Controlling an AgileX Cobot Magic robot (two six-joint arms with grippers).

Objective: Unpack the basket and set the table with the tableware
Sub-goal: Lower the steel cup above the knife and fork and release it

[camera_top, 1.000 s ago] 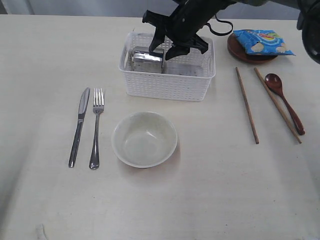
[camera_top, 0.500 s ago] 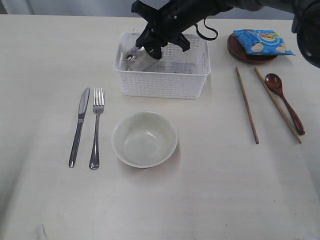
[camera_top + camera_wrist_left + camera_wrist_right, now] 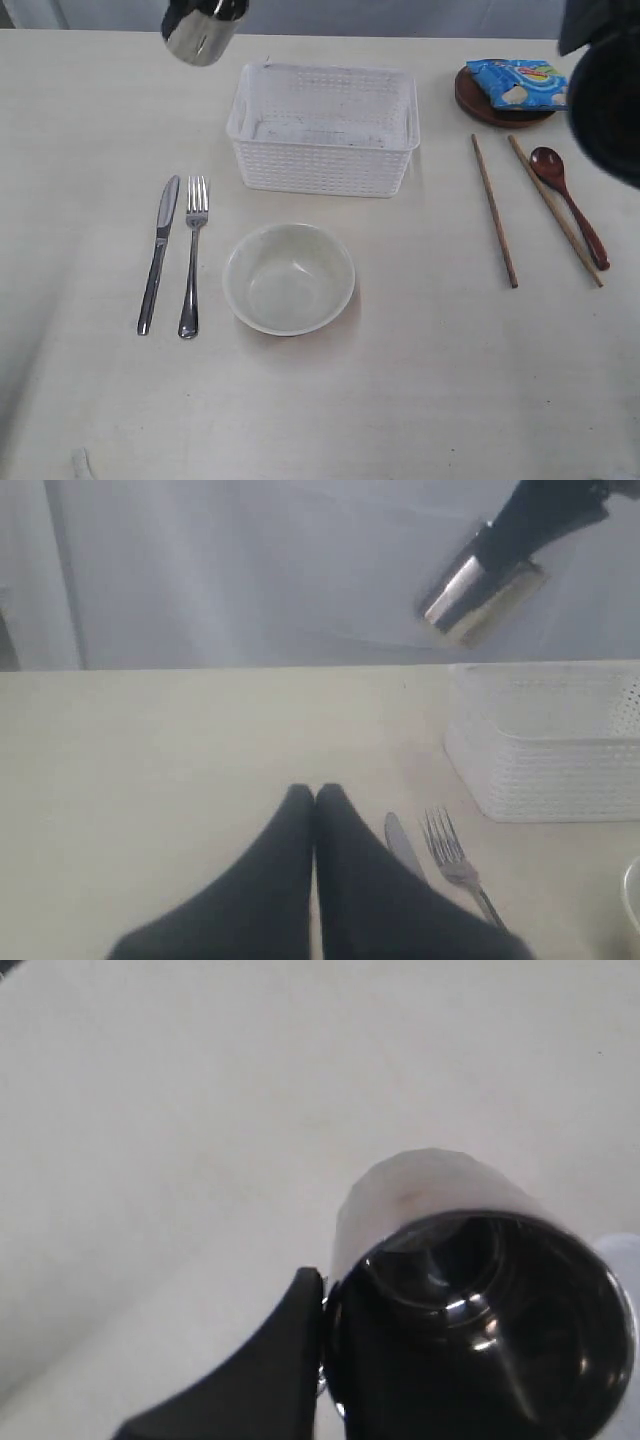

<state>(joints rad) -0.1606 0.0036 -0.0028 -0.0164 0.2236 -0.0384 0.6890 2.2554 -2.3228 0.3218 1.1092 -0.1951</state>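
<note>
- The steel cup was seen lifted clear of the tabletop, at the far edge of the exterior view. It was outside the basket, beyond its left corner.
- The right pincer was clamped on the cup's rim, with one dark finger laid against the outer wall. The other finger could not be made out in the cup's dark interior.
- In the left wrist view the cup was shown tilted in the air, above the level of the basket's rim.
- The left pincer was closed with nothing held, its fingertips pressed together. It was held well above the tabletop, near the knife and fork.
- The knife and fork were laid side by side, left of the bowl, with the knife on the outer side.
- The bowl was set upright in front of the basket, apart from it.
- The chopsticks were laid apart from each other to the right of the basket. The spoon was placed just beside the right-hand one.
- The plate was placed at the far right, with the chip bag resting on it.
</note>
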